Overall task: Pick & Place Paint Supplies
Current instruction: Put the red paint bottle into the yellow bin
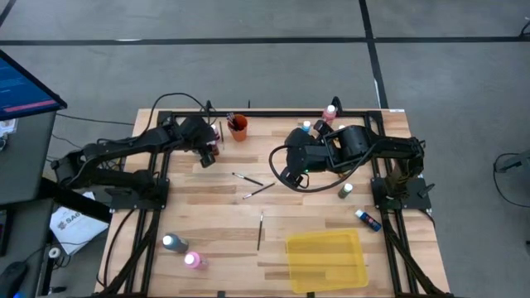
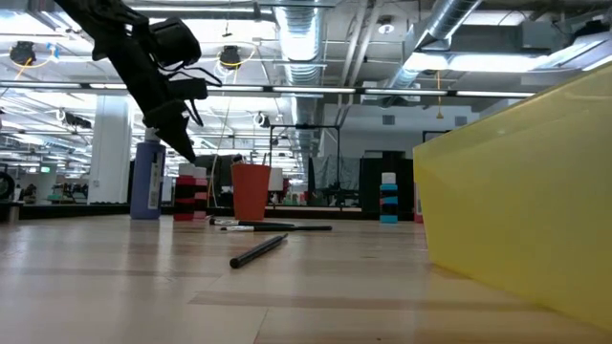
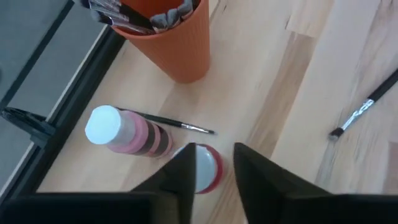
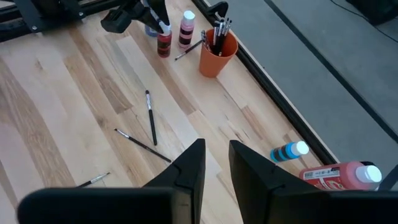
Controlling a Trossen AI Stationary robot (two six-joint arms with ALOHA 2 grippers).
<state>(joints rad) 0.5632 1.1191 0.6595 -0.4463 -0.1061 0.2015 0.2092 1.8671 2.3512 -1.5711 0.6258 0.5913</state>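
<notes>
Left wrist view shows you the left gripper [image 3: 211, 171] with its fingers spread just above a red paint bottle [image 3: 207, 169], whose white cap sits between the fingertips, beside a pink bottle [image 3: 127, 130] and near the orange cup [image 3: 174, 43] of brushes at the table's far edge. In the high view your right gripper [image 1: 290, 175] hangs mid-table, fingers slightly parted and holding nothing, near the loose paintbrushes [image 1: 248, 179], with other bottles scattered around the table and the yellow tray [image 1: 326, 260] well apart at the near edge.

Partly legible lettering on the white bag, and a printed label on a red paint bottle
</notes>
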